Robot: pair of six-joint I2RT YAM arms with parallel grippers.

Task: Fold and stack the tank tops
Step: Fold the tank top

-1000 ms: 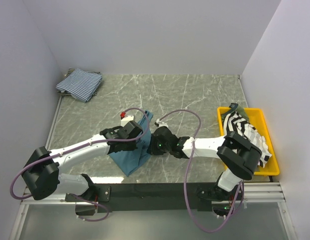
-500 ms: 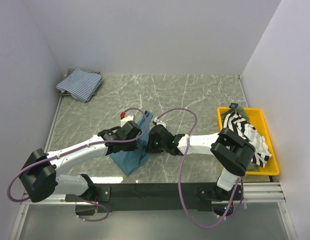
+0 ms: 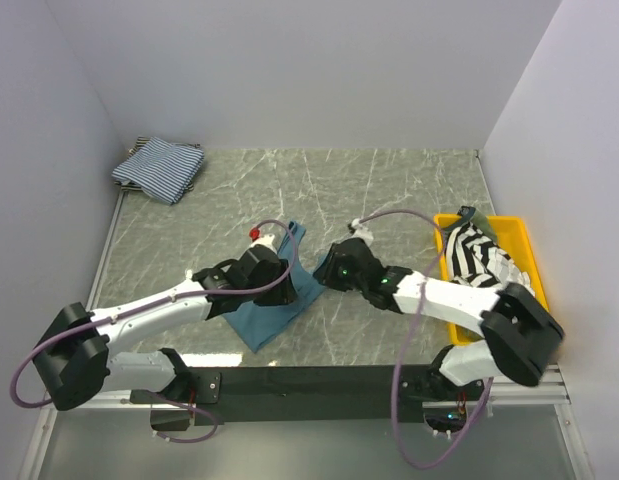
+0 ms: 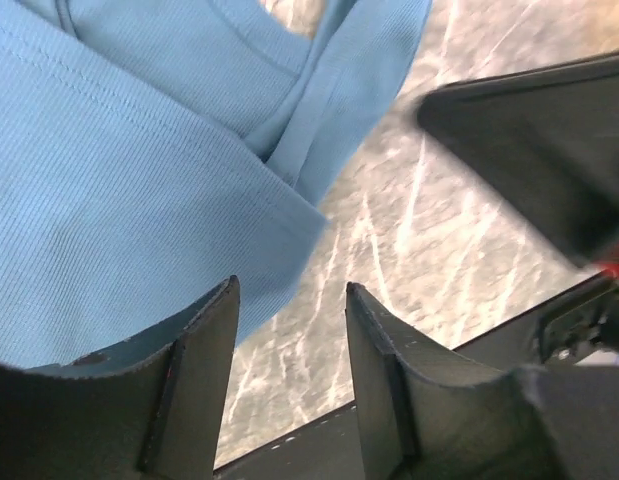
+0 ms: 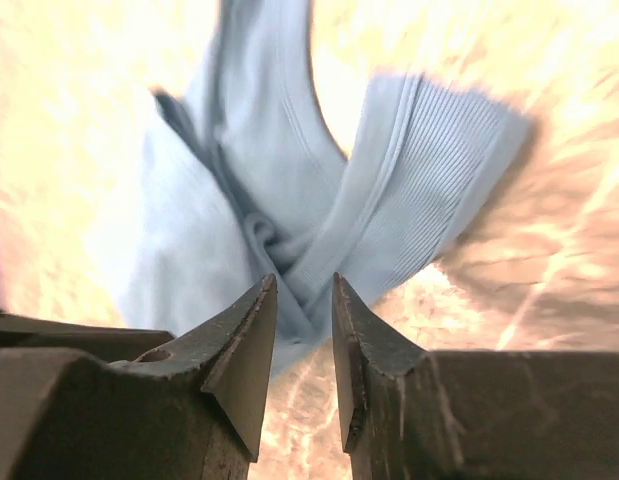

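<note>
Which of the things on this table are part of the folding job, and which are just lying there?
For the job: teal-blue tank top, fine blue-and-white striped tank top, black-and-white striped tank top, olive-green tank top.
Just there: yellow tray, marble table.

No words, labels, brand marks or numbers can be read in any of the three views. The teal-blue tank top shows only plain ribbed cloth in both wrist views. The overhead view is too coarse to make out any print on the yellow tray.
</note>
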